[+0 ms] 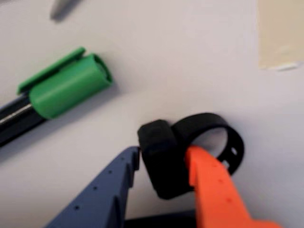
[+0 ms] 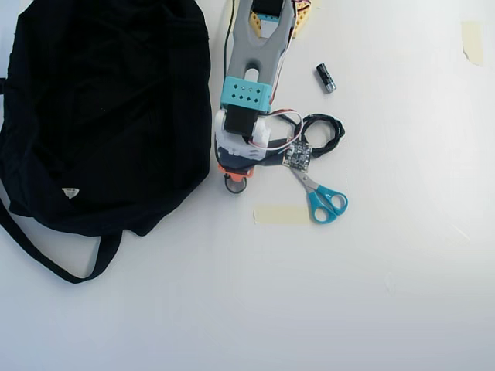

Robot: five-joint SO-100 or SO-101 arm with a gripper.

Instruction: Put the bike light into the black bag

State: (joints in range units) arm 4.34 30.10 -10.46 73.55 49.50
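Between the blue and orange fingers of the gripper [image 1: 162, 159] in the wrist view, the bike light's [image 1: 164, 156] blocky black head is bracketed on the white table [image 1: 190, 61], though whether the jaws are pressing it cannot be told. Its loop strap is judged soft and springy, the whole thing light, so the stiff head is the better hold. The black bag [image 2: 100, 108] is seen just left in the overhead view.

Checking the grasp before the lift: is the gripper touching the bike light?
Touching. The wrist view shows the gripper with the orange finger pressed against the bike light head; blue finger meets its other side.
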